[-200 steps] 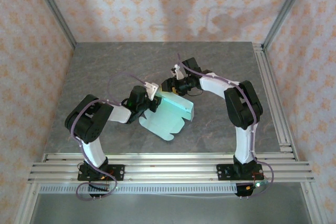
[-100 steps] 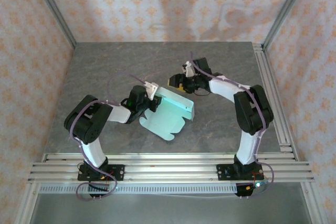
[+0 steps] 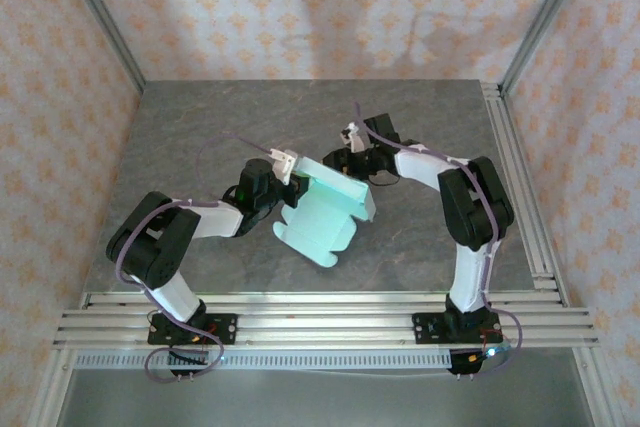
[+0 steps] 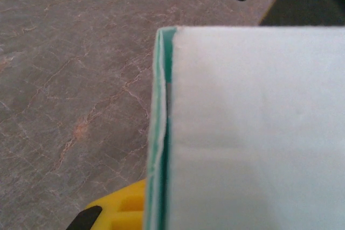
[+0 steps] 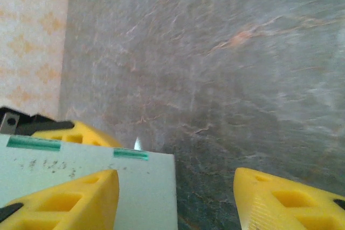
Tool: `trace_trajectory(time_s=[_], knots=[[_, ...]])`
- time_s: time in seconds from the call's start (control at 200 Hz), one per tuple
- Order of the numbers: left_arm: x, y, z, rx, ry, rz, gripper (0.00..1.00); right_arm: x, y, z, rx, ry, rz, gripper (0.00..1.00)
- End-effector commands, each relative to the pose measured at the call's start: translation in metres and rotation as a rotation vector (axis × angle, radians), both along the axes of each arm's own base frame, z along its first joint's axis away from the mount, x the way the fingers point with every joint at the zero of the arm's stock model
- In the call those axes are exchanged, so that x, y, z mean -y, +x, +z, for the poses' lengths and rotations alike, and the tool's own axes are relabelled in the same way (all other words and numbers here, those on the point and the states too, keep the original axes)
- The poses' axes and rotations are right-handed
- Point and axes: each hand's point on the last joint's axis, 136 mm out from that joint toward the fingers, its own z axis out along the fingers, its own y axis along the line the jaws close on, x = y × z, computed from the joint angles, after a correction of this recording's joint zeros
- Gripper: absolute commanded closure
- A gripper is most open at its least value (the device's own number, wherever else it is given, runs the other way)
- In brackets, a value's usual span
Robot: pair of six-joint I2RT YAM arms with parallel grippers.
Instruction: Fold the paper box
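A grey marbled table (image 3: 430,237) stands between walls papered in an orange pattern. On it lies the pale mint paper box (image 3: 325,217), partly folded, its far side turned up. The left gripper (image 3: 290,182) is at the box's left edge, its jaws pinched together on the card; in the left wrist view one yellow finger (image 4: 121,208) lies against that edge. The right gripper (image 3: 335,159) is at the box's far corner, jaws apart, with the corner beside one finger (image 5: 70,195).
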Motion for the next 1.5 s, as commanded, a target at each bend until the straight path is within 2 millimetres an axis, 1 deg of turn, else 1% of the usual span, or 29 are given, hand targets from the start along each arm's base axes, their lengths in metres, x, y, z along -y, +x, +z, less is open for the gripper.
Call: trace_trajectory(time_s=[0.0,0.12,0.215,0.42,0.501,0.611,0.766,0.806,0.881,0.976,1.026,1.086,1.191,1.256,1.306,1.426,1.461,1.497], knots=[[-0.003,0.016,0.015,0.035,-0.056,0.059,1.0,-0.021,-0.019,0.026,0.087,0.059,0.132,0.42],[-0.003,0.02,0.018,0.03,-0.08,0.079,1.0,-0.029,-0.029,0.023,0.079,0.065,0.161,0.42],[-0.005,0.022,0.018,0.027,-0.086,0.1,1.0,-0.031,-0.031,0.02,0.077,0.06,0.164,0.42],[-0.009,0.024,0.014,0.009,-0.085,0.119,1.0,-0.037,-0.034,0.02,0.079,0.062,0.171,0.42],[-0.013,0.026,0.014,0.003,-0.097,0.14,1.0,-0.037,-0.033,0.023,0.085,0.059,0.164,0.42],[-0.018,0.03,0.013,-0.011,-0.123,0.161,1.0,-0.037,-0.032,0.031,0.096,0.065,0.152,0.42],[-0.021,0.033,0.011,-0.028,-0.135,0.175,1.0,-0.036,-0.033,0.04,0.113,0.069,0.15,0.42],[-0.021,0.032,0.009,-0.03,-0.132,0.173,1.0,-0.035,-0.03,0.043,0.127,0.059,0.134,0.42],[-0.021,0.03,0.008,-0.023,-0.117,0.166,1.0,-0.024,-0.013,0.043,0.171,-0.015,0.034,0.41],[-0.026,0.025,0.004,-0.024,-0.093,0.167,1.0,-0.007,0.009,0.055,0.184,-0.019,-0.086,0.36],[-0.029,0.024,0.005,-0.019,-0.1,0.168,1.0,0.004,0.02,0.062,0.194,0.001,-0.156,0.34],[-0.033,0.022,0.008,-0.014,-0.116,0.176,1.0,0.02,0.033,0.07,0.209,0.018,-0.244,0.31],[-0.04,0.024,0.016,-0.009,-0.158,0.202,1.0,0.059,0.052,0.071,0.233,0.006,-0.411,0.27],[-0.041,0.025,0.022,-0.006,-0.185,0.212,1.0,0.079,0.057,0.075,0.246,0.024,-0.488,0.25],[-0.043,0.026,0.028,-0.003,-0.213,0.223,1.0,0.095,0.056,0.077,0.254,0.028,-0.547,0.25],[-0.046,0.03,0.046,-0.005,-0.312,0.26,1.0,0.135,0.05,0.073,0.247,-0.016,-0.663,0.26],[-0.046,0.031,0.052,-0.005,-0.341,0.269,1.0,0.142,0.046,0.074,0.25,-0.016,-0.68,0.26],[-0.049,0.032,0.057,-0.008,-0.367,0.294,1.0,0.145,0.041,0.077,0.251,-0.007,-0.685,0.27]])
